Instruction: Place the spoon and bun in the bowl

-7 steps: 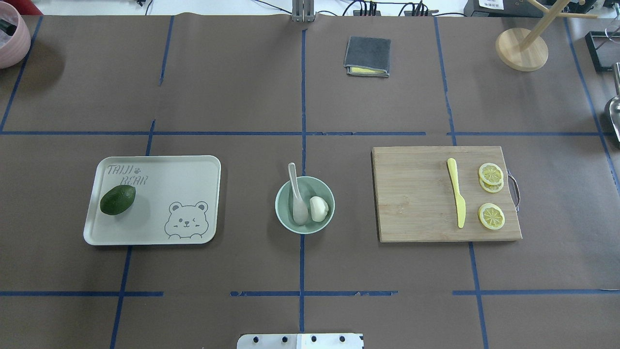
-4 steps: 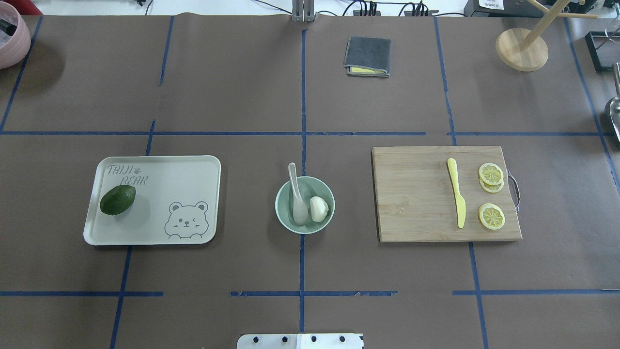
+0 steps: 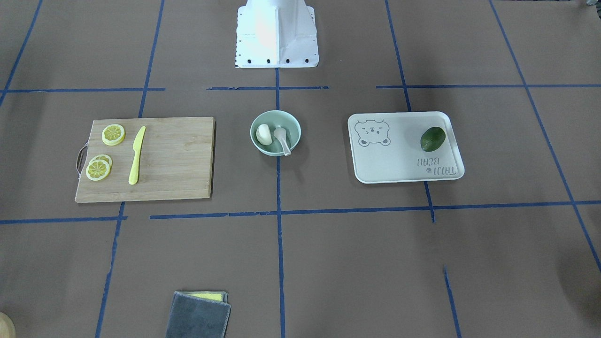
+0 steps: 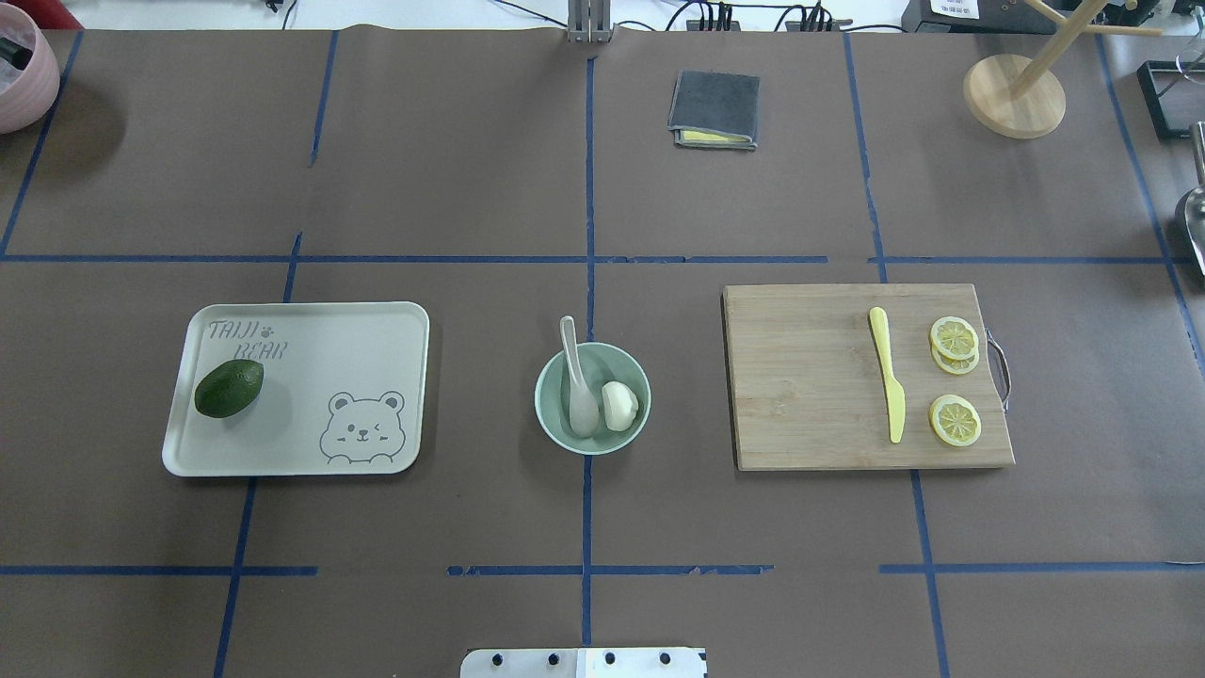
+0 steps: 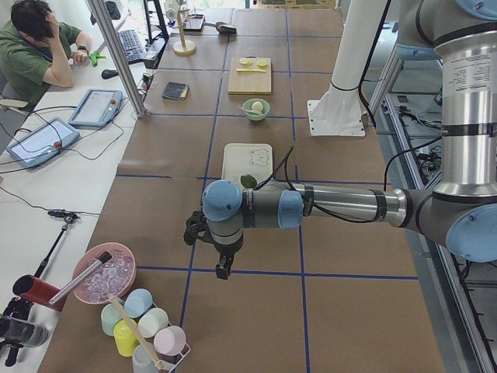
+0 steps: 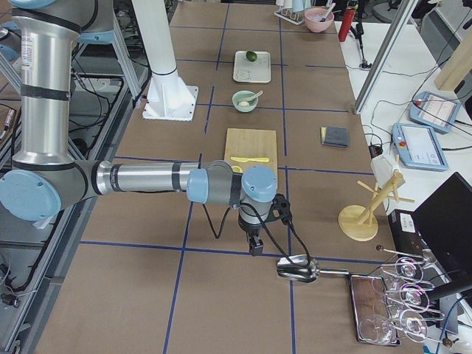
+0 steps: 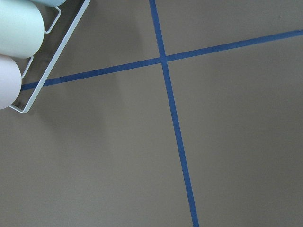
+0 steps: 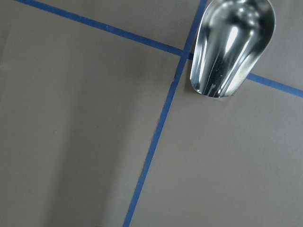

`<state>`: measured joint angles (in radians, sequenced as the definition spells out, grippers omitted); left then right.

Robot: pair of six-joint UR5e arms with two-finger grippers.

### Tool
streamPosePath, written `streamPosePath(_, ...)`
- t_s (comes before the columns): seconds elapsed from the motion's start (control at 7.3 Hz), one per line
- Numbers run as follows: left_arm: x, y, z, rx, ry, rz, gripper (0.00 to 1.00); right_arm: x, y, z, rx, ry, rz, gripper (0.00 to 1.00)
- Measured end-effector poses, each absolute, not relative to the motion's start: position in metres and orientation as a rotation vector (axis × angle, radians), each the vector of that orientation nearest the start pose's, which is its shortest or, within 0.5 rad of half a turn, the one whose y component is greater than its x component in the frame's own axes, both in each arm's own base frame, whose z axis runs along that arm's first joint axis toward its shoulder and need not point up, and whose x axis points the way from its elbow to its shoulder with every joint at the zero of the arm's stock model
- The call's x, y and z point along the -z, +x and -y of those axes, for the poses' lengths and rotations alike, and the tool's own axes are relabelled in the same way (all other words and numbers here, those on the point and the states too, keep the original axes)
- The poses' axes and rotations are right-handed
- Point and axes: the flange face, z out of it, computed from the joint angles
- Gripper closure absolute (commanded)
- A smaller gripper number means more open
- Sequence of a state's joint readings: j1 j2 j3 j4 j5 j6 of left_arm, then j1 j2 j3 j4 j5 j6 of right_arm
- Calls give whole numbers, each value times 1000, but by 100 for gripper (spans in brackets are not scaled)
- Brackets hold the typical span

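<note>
Bowl: round, pale mint-green and glossy [image 4: 623,362], at the centre of the overhead view, sitting on the vertical blue tape line.
Spoon: short and off-white [image 4: 574,381]. Its scoop lies in the bowl's left half, and its flat handle leans over the upper-left rim toward the top of the frame.
Bun: small and white [image 4: 618,405], in the bowl's right half, right against the spoon's scoop.
Left gripper: at the centre of the exterior left view [image 5: 222,269], pointing down over brown table cover close to a blue tape line. I cannot tell how wide its fingers stand.
Right gripper: at lower centre of the exterior right view [image 6: 255,247], pointing down, with a metal scoop [image 8: 232,45] just beside it. Its finger spread cannot be told either.
Edges: the tray [image 4: 311,330] holding an avocado [image 4: 229,387] is at left centre. The cutting board [image 4: 800,377] with the yellow knife [image 4: 888,381] and lemon slices [image 4: 955,339] is at right centre.
Room: a band of brown cover separates the bowl from the tray and from the board. A folded cloth [image 4: 714,109] lies well apart, near the top edge.
</note>
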<state>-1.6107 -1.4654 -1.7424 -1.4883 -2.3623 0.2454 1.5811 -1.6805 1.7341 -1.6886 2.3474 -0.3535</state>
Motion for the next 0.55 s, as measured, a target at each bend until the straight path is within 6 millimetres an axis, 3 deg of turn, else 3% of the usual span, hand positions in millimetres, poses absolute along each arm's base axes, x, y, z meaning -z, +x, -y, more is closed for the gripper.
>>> streamPosePath(0.55, -629, -80, 443, -190, 102, -786, 0, -650, 73, 438, 281, 72, 792, 0)
